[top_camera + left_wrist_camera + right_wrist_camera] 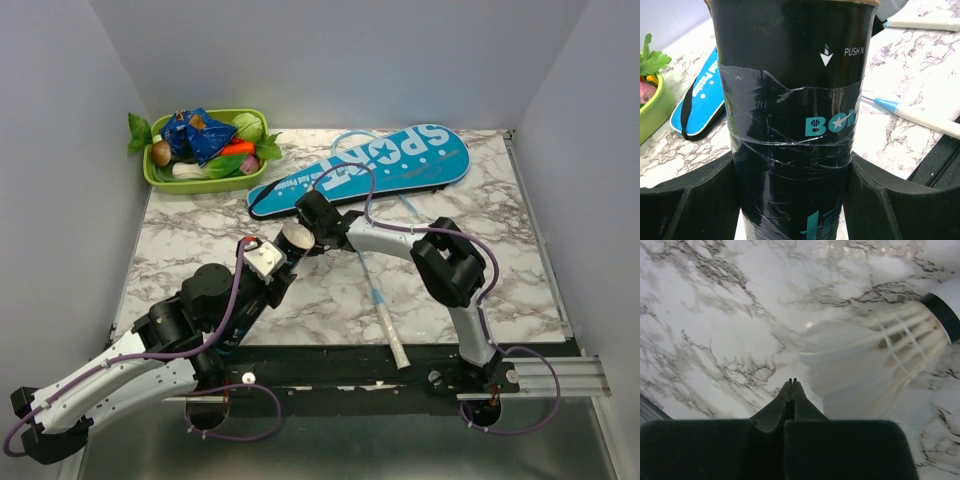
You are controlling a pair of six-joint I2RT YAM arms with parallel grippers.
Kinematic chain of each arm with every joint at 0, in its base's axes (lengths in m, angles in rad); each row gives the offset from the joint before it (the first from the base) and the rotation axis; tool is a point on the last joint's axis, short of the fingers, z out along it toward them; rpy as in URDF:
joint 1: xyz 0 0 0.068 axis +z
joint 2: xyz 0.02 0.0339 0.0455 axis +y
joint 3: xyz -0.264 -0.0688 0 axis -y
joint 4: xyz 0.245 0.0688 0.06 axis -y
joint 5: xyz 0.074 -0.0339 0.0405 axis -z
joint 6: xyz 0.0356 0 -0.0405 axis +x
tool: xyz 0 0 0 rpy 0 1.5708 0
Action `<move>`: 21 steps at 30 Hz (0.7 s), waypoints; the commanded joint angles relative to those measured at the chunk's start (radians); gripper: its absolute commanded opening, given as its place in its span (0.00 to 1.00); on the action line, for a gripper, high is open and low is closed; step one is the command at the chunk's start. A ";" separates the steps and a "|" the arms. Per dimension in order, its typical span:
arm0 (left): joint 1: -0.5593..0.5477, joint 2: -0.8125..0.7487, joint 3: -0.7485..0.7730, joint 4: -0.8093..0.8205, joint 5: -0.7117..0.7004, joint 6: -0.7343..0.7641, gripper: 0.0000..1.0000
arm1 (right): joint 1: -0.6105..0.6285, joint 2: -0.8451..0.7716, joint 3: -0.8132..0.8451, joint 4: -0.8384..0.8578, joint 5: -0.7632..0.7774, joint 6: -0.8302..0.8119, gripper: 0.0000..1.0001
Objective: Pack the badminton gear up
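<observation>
My left gripper [792, 200] is shut on the black tube [790, 100], which fills the left wrist view; from above the tube's open end [295, 237] points up and right from my left gripper [270, 262]. My right gripper [791, 383] is shut with nothing between its tips, close to the tube's end [312, 215]. A white feather shuttlecock [875, 360] lies just right of its tips, not gripped. The blue "SPORT" cover [370, 170] lies at the back. One light-blue racket handle [385, 315] with a white butt runs toward the front edge; it also shows in the left wrist view [920, 117].
A green tray [160, 178] of toy vegetables stands at the back left. A second white handle [925, 22] shows at the top right of the left wrist view. The cover's black strap [687, 107] lies by the tray. Grey walls close in three sides.
</observation>
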 commanded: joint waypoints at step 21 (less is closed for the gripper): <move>0.002 0.001 0.014 0.023 0.011 -0.007 0.00 | -0.087 -0.211 -0.274 0.021 0.258 0.059 0.01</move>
